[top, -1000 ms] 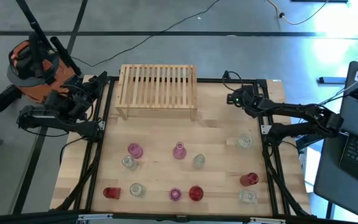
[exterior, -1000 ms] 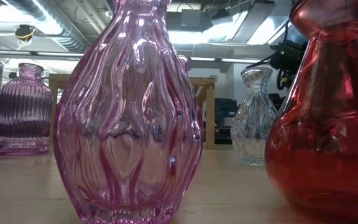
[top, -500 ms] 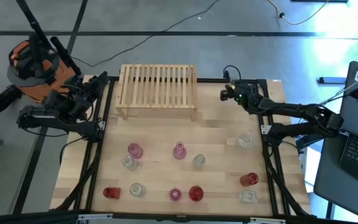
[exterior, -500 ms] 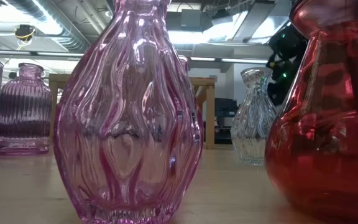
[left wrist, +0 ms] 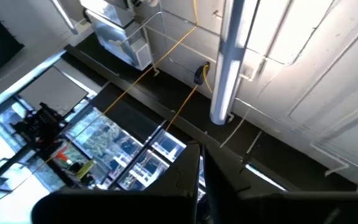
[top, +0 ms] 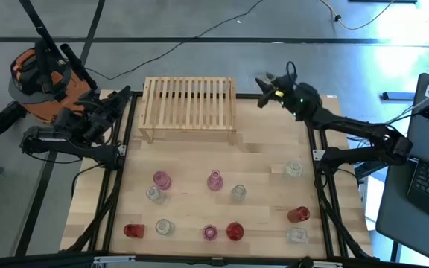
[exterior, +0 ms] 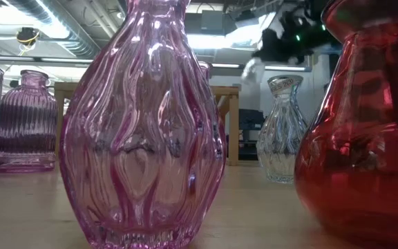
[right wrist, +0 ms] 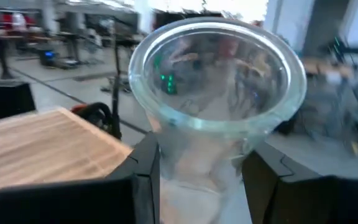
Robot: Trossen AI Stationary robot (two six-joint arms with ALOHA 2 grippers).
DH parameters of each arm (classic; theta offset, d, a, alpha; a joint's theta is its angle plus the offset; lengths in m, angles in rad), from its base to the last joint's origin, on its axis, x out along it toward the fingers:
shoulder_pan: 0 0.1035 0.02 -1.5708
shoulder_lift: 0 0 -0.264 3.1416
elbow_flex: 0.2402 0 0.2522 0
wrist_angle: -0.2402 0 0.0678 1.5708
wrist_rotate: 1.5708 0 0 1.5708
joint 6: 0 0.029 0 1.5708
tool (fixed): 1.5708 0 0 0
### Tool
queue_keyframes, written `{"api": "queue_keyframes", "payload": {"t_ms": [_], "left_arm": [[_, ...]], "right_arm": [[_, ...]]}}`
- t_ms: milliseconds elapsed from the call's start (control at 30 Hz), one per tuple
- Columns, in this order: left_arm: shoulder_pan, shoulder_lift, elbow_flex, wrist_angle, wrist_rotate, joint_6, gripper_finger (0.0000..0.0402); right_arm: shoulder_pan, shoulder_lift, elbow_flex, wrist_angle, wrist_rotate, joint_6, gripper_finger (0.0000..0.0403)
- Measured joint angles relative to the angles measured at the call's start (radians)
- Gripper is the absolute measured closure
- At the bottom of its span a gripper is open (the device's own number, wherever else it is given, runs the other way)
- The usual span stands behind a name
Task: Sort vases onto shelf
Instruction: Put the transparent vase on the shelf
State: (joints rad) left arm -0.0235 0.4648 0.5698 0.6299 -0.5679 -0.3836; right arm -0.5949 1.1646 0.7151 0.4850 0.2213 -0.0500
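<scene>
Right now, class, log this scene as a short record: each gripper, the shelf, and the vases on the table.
right gripper: shut on a clear vase, raised beside the shelf's right end
left gripper: shut, holds nothing, parked off the table's left edge
shelf: far side of the table, no vase on it
vases on table: eleven, clear, pink and red

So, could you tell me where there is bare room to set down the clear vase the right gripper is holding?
The shelf has its whole slatted top bare. The tabletop strip between its legs and the pink vase row is also bare. The near half is crowded with vases. The right gripper holds the clear vase beside the shelf's right end.
</scene>
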Motion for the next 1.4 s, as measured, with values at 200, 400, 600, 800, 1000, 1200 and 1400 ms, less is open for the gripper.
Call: {"api": "queue_keyframes", "payload": {"t_ms": [200, 400, 600, 800, 1000, 1200, 1400], "left_arm": [[0.000, 0.000, 0.000, -0.020, -0.030, 0.000, 0.0386], [0.000, 0.000, 0.000, -0.018, -0.033, 0.001, 0.0386], [0.000, 0.000, 0.000, -0.017, -0.034, -0.005, 0.0386], [0.000, 0.000, 0.000, -0.016, -0.034, -0.032, 0.0386], [0.000, 0.000, 0.000, -0.016, -0.034, -0.033, 0.0386], [0.000, 0.000, 0.000, -0.016, -0.033, -0.034, 0.0386], [0.000, 0.000, 0.000, -0.016, -0.040, -0.034, 0.0386]], "right_arm": [[0.000, 0.081, 0.259, -0.199, -0.103, -0.087, 0.0279], [0.027, 0.264, 0.533, -0.333, -0.267, -0.087, 0.0279], [0.046, 0.499, 0.862, -0.485, -0.410, -0.078, 0.0279], [0.045, 0.737, 1.199, -0.654, -0.524, -0.089, 0.0280], [0.052, 0.917, 1.451, -0.752, -0.582, -0.128, 0.0280], [0.059, 1.033, 1.572, -0.796, -0.578, -0.125, 0.0280], [0.058, 1.092, 1.595, -0.856, -0.575, -0.112, 0.0280]]}}
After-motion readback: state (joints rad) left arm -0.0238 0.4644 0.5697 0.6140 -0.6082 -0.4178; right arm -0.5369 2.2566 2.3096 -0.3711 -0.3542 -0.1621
